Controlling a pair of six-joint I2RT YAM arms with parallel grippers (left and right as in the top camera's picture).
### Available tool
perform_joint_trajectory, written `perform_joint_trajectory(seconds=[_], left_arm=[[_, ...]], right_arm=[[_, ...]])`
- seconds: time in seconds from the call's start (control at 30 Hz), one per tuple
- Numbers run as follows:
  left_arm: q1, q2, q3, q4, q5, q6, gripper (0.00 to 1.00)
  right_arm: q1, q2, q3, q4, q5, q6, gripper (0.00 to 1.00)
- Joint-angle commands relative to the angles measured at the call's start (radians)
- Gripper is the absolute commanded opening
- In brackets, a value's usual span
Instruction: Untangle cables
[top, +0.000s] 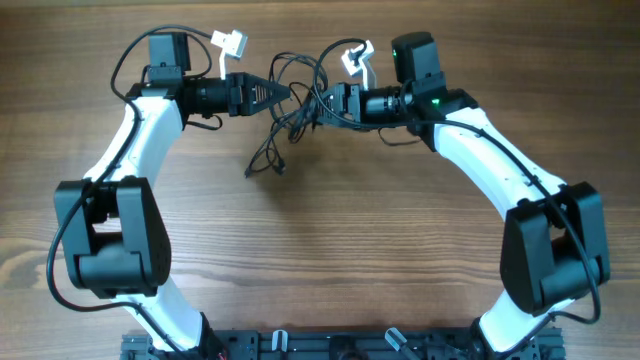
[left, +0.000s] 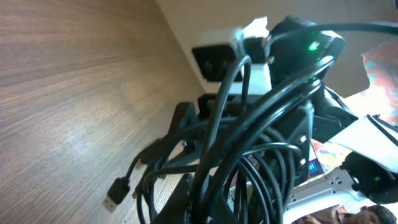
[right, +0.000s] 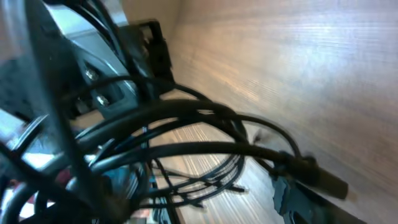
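- Cables: light, limp, springy (snag easily); I would take one strand near its plug.
- My left jaws: closed on a strand.
- My right jaws: wide open.

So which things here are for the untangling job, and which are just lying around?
For the job:
cables
left claw, shut on them
right claw, open at the tangle

Just there:
wooden table
thick arm wires
black rail at the table's near edge

No readable text, label, brand or number shows anywhere.
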Motion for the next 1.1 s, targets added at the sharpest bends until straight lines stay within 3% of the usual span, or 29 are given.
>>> perform_joint_trajectory(seconds=[0.0, 0.4, 0.47, 0.53, 0.6, 0.77, 1.07], left_arm=[[-0.024, -0.011, 0.001, -0.001, -0.01, -0.014, 0.04], [-0.034, -0.011, 0.001, 0.0, -0.013, -0.014, 0.04], [-0.033, -0.011, 0.001, 0.0, -0.032, -0.014, 0.04], [-0.033, -0.011, 0.001, 0.0, -0.048, -0.013, 0.04], [-0.033, -0.011, 0.001, 0.0, -0.051, -0.014, 0.04], [-0.033, -0.011, 0.001, 0.0, -0.051, -0.014, 0.04], [-0.033, -0.011, 0.001, 0.0, -0.05, -0.014, 0.04]], right_arm=[[0.015, 0.017, 0.0, 0.059, 0.0, 0.087, 0.84], [0.058, 0.017, 0.0, 0.06, 0.179, 0.148, 0.7], [0.055, 0.017, 0.0, 0.06, 0.177, 0.14, 0.75], [0.043, 0.017, 0.0, 0.061, 0.163, 0.135, 0.9], [0.023, 0.017, 0.0, 0.071, 0.116, 0.117, 0.94], [-0.035, 0.017, 0.0, 0.055, 0.016, 0.105, 0.94], [-0.057, 0.017, 0.0, -0.071, 0.115, 0.078, 0.87]])
